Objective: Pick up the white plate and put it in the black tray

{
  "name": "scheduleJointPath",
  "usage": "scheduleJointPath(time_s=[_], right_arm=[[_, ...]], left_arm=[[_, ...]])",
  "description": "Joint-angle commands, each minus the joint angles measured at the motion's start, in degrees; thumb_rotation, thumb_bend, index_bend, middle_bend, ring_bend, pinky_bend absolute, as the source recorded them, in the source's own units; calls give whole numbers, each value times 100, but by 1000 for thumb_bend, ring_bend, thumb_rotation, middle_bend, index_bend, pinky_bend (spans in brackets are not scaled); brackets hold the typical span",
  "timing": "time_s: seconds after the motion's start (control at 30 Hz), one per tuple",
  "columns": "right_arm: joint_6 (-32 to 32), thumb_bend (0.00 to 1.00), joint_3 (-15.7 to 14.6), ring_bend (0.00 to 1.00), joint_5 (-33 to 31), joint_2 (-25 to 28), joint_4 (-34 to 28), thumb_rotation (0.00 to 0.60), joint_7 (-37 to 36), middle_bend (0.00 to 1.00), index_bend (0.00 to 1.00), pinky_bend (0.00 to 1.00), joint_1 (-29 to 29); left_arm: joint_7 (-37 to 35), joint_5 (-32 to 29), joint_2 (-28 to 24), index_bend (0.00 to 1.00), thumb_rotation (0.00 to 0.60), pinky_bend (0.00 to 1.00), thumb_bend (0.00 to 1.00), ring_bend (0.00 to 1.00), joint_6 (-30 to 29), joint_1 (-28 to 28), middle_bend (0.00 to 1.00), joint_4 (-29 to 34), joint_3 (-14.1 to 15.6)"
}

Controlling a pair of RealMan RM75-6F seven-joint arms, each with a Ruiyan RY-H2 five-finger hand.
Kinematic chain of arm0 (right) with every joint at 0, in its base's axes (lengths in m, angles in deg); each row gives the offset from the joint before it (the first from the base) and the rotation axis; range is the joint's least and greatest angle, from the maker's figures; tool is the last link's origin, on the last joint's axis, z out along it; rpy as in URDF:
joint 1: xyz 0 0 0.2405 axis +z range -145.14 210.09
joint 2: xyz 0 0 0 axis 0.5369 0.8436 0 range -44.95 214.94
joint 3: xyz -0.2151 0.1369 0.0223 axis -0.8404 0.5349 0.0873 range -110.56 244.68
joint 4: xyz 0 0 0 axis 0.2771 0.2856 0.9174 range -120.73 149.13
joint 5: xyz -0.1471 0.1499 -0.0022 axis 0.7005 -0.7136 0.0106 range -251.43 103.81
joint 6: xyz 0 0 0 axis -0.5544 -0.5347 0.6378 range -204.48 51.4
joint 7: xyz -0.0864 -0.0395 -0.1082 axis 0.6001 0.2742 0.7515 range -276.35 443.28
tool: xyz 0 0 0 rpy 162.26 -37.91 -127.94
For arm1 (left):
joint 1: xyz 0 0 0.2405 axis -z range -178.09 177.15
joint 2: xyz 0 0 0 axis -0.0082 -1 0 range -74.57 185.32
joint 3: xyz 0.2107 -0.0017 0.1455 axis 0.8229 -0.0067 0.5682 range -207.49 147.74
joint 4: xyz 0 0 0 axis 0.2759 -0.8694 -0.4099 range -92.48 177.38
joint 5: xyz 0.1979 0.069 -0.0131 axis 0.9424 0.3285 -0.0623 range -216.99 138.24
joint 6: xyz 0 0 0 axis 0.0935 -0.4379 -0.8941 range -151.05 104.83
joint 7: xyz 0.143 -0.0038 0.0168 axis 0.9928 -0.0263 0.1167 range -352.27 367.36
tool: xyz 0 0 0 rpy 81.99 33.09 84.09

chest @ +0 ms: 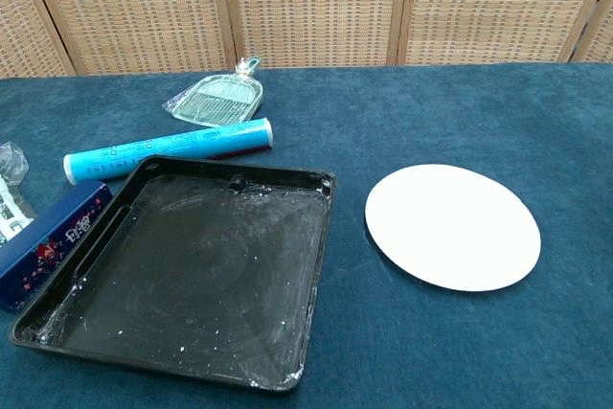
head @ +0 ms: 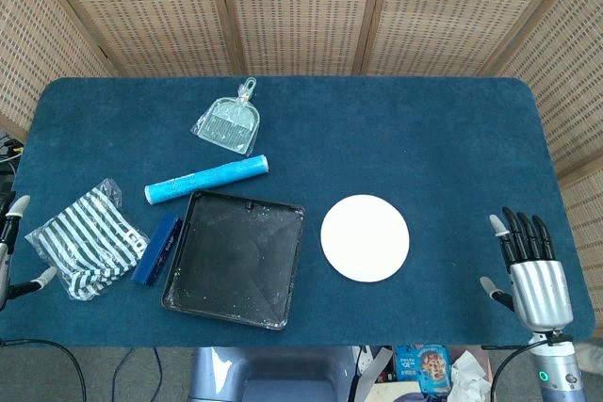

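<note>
The white plate (head: 365, 237) (chest: 452, 225) lies flat on the blue tablecloth, just right of the black tray (head: 193, 284) (chest: 57, 318), which holds nothing but white specks. My right hand (head: 529, 268) hovers near the table's front right corner, well right of the plate, fingers straight and apart, holding nothing. Only part of my left hand (head: 9, 247) shows at the far left edge, fingers spread and holding nothing, next to a striped bag. The chest view shows neither hand.
A dark blue box (head: 157, 249) (chest: 48, 241) lies against the tray's left side. A light blue tube (head: 206, 179) (chest: 168, 148) lies behind the tray, a pale green dustpan (head: 230, 123) (chest: 215, 101) further back. The striped bag (head: 87, 237) sits at the left.
</note>
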Motion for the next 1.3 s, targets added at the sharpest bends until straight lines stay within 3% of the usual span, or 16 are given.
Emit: scheduleJointPath(time_s=[0.03, 0.27, 0.43, 0.6, 0.87, 1.3], right_arm=[[23, 0, 35, 0, 1, 21, 17, 600, -33, 0, 0, 0, -24], [-185, 0, -64, 0, 170, 26, 34, 600, -89, 0, 0, 0, 33], [-948, 0, -297, 0, 446, -204, 250, 600, -450, 0, 0, 0, 411], [-1573, 0, -381, 0, 756, -762, 711, 600, -434, 0, 4, 0, 854], [-2228, 0, -229, 0, 699, -1592, 1158, 600, -143, 0, 51, 0, 1322], [-2745, 0, -19, 0, 439, -2155, 1584, 600, 161, 0, 112, 0, 1684]], left_arm=[[-44, 45, -21, 0, 600, 0, 0, 0, -21, -23, 0, -8, 13], [-89, 45, -50, 0, 600, 0, 0, 0, 10, -38, 0, -10, 12], [-13, 2, -7, 0, 600, 0, 0, 0, 102, 0, 0, -35, 1], [164, -54, 76, 0, 600, 0, 0, 0, 193, 62, 0, -48, -21], [282, -219, 148, 0, 600, 0, 0, 0, 317, 121, 0, -77, -72], [292, -334, 146, 0, 600, 0, 0, 0, 405, 153, 0, -66, -103]])
